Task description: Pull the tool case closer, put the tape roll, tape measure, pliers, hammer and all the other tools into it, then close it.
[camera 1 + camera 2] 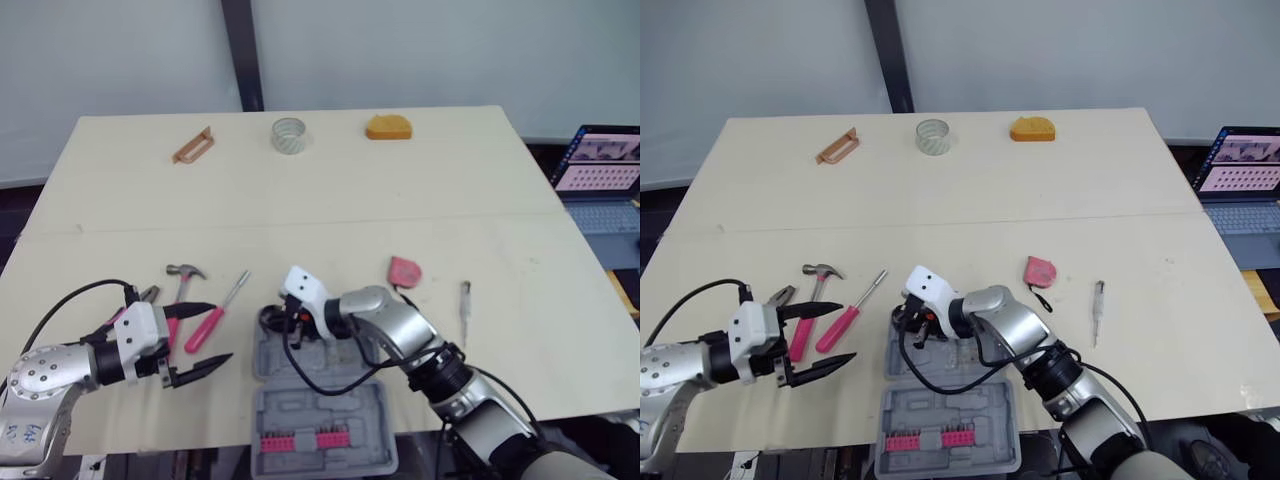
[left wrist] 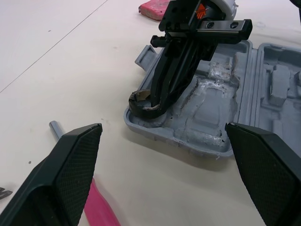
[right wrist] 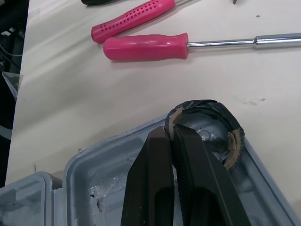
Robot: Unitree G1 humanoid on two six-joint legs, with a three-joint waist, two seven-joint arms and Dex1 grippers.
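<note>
Right end effector (image 3: 171,136) pinches the tape roll (image 3: 221,113) by its wall; it seems light, stiff. Left end effector (image 1: 218,334) gapes empty.

A pale table (image 1: 330,190) has a seam running across its middle. Near its far edge lie an orange block (image 1: 388,127) toward the right corner and a brown bracket-shaped piece (image 1: 193,147) toward the left. An open laptop (image 1: 600,175) sits beyond the right edge.
</note>
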